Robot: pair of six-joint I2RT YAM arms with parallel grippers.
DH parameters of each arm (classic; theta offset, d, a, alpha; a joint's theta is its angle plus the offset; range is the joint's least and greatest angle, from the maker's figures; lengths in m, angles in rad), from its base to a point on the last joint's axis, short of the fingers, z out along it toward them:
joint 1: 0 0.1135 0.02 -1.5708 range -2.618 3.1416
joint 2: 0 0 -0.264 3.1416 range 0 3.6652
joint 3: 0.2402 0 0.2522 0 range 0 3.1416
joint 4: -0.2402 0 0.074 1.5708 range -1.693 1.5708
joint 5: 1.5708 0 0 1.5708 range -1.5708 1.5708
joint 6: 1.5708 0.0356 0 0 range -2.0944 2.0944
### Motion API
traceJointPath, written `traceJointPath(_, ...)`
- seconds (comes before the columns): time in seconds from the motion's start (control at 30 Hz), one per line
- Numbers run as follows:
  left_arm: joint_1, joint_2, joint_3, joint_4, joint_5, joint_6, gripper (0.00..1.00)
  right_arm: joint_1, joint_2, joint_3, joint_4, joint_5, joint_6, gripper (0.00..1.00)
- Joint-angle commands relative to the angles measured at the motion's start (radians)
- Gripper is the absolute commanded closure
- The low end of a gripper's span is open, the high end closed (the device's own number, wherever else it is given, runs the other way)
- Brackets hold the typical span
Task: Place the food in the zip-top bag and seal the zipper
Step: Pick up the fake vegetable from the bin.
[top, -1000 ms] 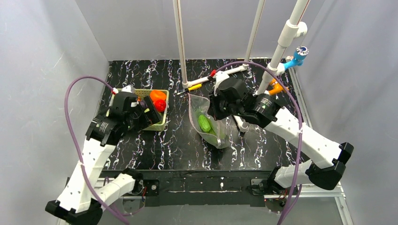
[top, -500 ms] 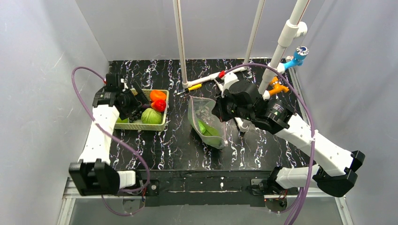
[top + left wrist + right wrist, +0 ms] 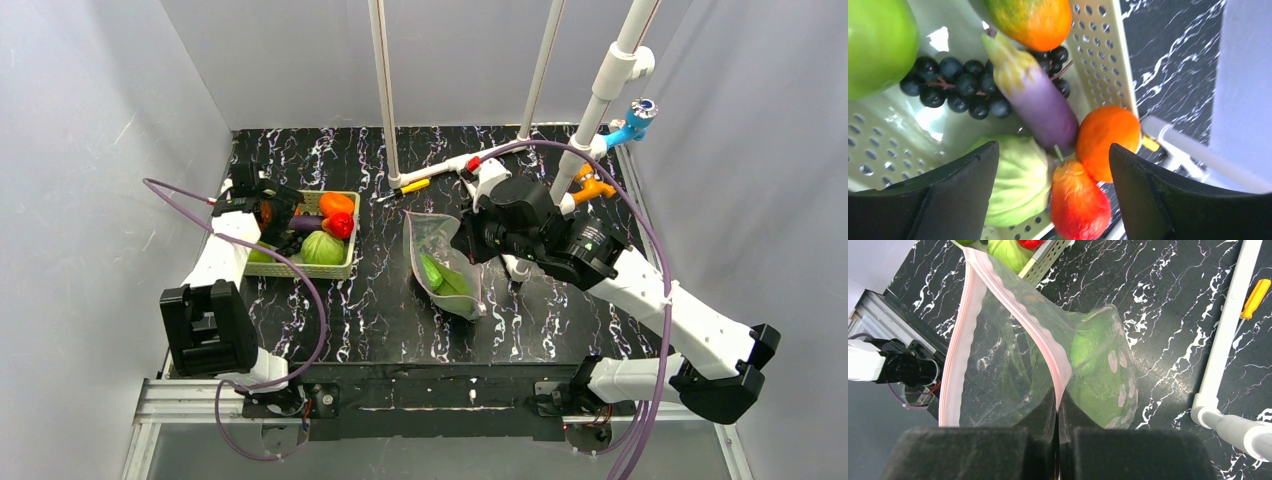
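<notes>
The clear zip-top bag (image 3: pixel 443 268) hangs open at mid-table with green food (image 3: pixel 432 271) inside, seen as green pieces (image 3: pixel 1098 375) in the right wrist view. My right gripper (image 3: pixel 465 240) is shut on the bag's pink zipper (image 3: pixel 1040 337) edge, with the fingertips (image 3: pixel 1058 402) pinching the strip and holding the mouth up. My left gripper (image 3: pixel 277 213) is open and empty above the basket (image 3: pixel 345 268). Between its jaws (image 3: pixel 1054 147) lie an orange (image 3: pixel 1108 140), a red tomato (image 3: pixel 1079 205), a green cabbage (image 3: pixel 1018 185) and a purple eggplant (image 3: pixel 1040 107).
The pale green basket (image 3: pixel 1098 60) also holds dark grapes (image 3: pixel 955 87) and a green apple (image 3: pixel 875 45). A yellow screwdriver (image 3: pixel 412 187) and a white pipe (image 3: pixel 1228 340) lie behind the bag. White poles (image 3: pixel 385 100) rise at the back.
My left gripper has moved from the basket's right side to over its far-left part, the arm folding back. The right gripper still holds the bag, shifted slightly right.
</notes>
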Motion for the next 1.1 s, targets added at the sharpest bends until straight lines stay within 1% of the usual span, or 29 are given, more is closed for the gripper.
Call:
traceJointPath(0.0, 0.001, 0.01, -0.05, 0.135, -0.084, -0.139, 0.22, -0.006, -0.038, 0.001, 0.067, -0.004, 0.0, 0.99)
traceJointPath(0.1, 0.004, 0.032, -0.052, 0.153, -0.085, -0.159, 0.22, -0.006, -0.042, 0.003, 0.067, -0.005, 0.0, 0.99)
traceJointPath(0.23, 0.008, 0.069, -0.051, 0.123, -0.068, -0.217, 0.19, -0.006, -0.049, -0.002, 0.069, -0.004, 0.004, 0.99)
traceJointPath(0.3, 0.01, 0.08, -0.068, 0.154, -0.063, -0.231, 0.21, -0.006, -0.048, -0.001, 0.067, -0.004, 0.005, 0.99)
traceJointPath(0.43, 0.012, 0.102, -0.084, 0.152, -0.072, -0.26, 0.24, -0.007, -0.05, 0.008, 0.061, 0.0, 0.006, 0.99)
traceJointPath(0.47, 0.013, 0.103, -0.095, 0.163, -0.079, -0.261, 0.27, -0.007, -0.051, 0.009, 0.06, 0.001, 0.007, 0.99)
traceJointPath(0.57, 0.013, 0.102, -0.1, 0.185, -0.108, -0.226, 0.41, -0.007, -0.056, 0.012, 0.059, -0.002, 0.009, 0.99)
traceJointPath(0.63, 0.016, 0.107, -0.084, 0.172, -0.123, -0.196, 0.46, -0.007, -0.059, 0.015, 0.057, -0.007, 0.012, 0.99)
traceJointPath(0.67, 0.019, 0.107, -0.079, 0.167, -0.124, -0.188, 0.5, -0.007, -0.062, 0.017, 0.058, -0.01, 0.013, 0.99)
traceJointPath(0.77, 0.035, 0.094, -0.089, 0.203, -0.088, -0.178, 0.64, -0.007, -0.067, 0.018, 0.061, -0.013, 0.021, 0.99)
traceJointPath(0.8, 0.037, 0.087, -0.084, 0.202, -0.086, -0.168, 0.71, -0.007, -0.069, 0.018, 0.062, -0.016, 0.023, 0.99)
traceJointPath(0.93, 0.043, 0.037, -0.033, 0.124, -0.129, -0.106, 0.92, -0.006, -0.064, 0.028, 0.059, -0.029, 0.031, 0.99)
traceJointPath(0.97, 0.044, 0.012, -0.021, 0.106, -0.149, -0.086, 0.94, -0.007, -0.063, 0.029, 0.058, -0.033, 0.033, 0.99)
traceJointPath(1.07, 0.043, -0.075, 0.008, 0.047, -0.241, -0.014, 0.95, -0.007, -0.063, 0.028, 0.059, -0.036, 0.037, 0.99)
